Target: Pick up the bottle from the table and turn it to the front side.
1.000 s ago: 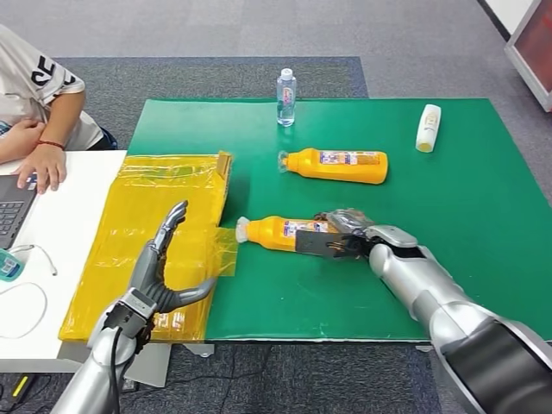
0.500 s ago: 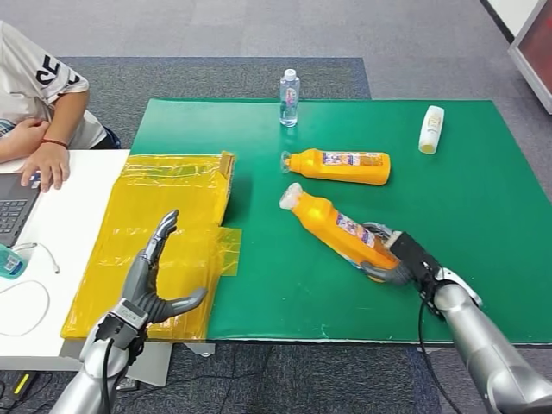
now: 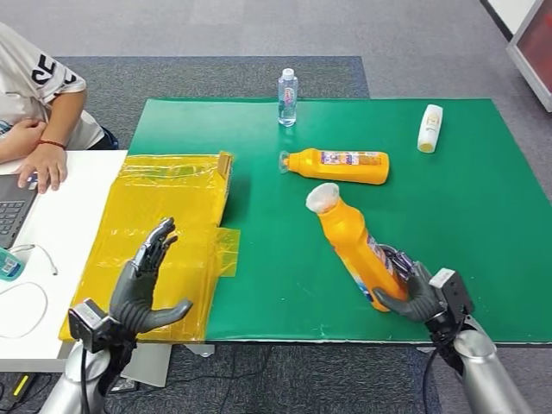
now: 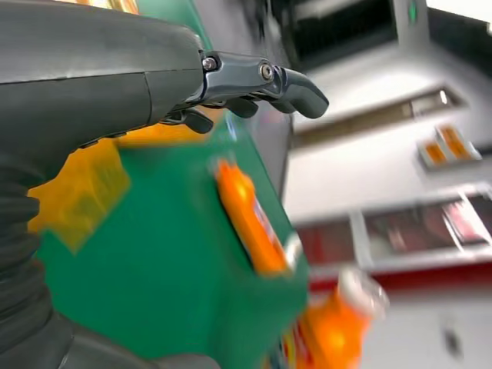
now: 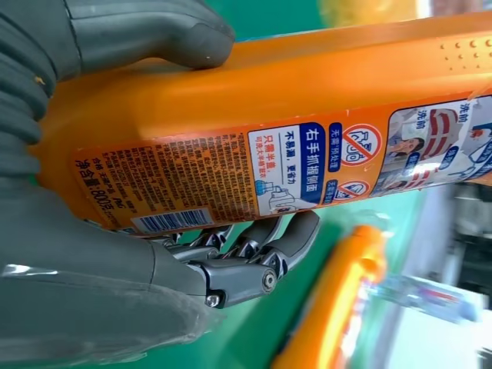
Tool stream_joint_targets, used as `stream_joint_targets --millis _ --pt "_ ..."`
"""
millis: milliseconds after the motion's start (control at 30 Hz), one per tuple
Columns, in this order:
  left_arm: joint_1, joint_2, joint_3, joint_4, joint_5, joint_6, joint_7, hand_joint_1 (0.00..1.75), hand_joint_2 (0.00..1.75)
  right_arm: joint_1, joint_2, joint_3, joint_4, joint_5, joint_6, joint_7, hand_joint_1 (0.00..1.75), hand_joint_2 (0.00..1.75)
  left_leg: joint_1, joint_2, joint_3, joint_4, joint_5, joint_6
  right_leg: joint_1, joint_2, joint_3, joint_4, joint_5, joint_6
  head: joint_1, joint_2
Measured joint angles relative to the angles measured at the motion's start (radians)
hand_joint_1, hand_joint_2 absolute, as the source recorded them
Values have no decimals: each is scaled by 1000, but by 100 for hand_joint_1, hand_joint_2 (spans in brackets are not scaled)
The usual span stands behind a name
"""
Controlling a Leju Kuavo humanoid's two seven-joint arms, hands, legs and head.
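**Bottle up off the counter, gripped at the base, neck aimed away**

Starting closest in: right robot hand (image 3: pixel 417 296) at the near edge of the green counter (image 3: pixel 481 216), wrapped around the bottom end of the orange bottle (image 3: pixel 354 246). Thumb on one side, darker fingers (image 5: pixel 261 246) curled round the other, label with barcode and small print facing the wrist camera. Solid clamp by the look of it, not just a fingertip pinch.

From that grip, long axis runs up and away, leaning toward the robot's left, with the white cap end (image 3: pixel 323 197) tilted high above the mat. So: base near, cap far, body raised clear of the surface rather than lying flat. Probably mid-turn, since which face counts as "front" can't be settled from here; the next bit likely comes down to rolling the wrist about that long axis.

Left robot hand (image 3: pixel 144 285) off to the other side, over the yellow plastic sheet (image 3: pixel 163 224), fingers spread, holding nothing, well apart from the bottle. No contest on which arm is nearer.

Farther back: a second orange bottle (image 3: pixel 338 166) lying flat crosswise, then a small clear water bottle (image 3: pixel 287 97) upright at the far edge, and a white bottle (image 3: pixel 429 128) on its side toward the far right.
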Motion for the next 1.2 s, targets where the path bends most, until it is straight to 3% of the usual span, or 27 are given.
stream_joint_targets --millis 267,600,800,1000,1200 --pt "-77 26 78 153 100 -327 0 0 175 -4 63 19 -112 13 26 -18 175 175 1 0 0 0 2 -1 0 0 0 1 0 -1 0 0" --pt "-109 29 116 233 103 -361 0 0 175 -10 85 45 -153 16 28 -19 175 175 0 0 0 0 1 0 0 0 0 0 0 -1 0 0" --pt "-170 47 115 277 80 -459 0 0 175 -36 112 106 -173 44 25 -31 175 175 1 1 0 0 2 -3 1 1 -2 1 2 -3 0 0" --pt "-273 80 73 315 70 -504 0 0 175 -90 159 236 -175 130 -73 -18 175 175 3 1 0 0 5 -4 2 1 -3 2 2 -4 0 0" --pt "-348 84 -9 319 76 -514 0 0 175 -131 203 337 -150 224 -199 15 175 175 2 1 0 0 5 -4 2 1 -2 2 2 -4 0 0"
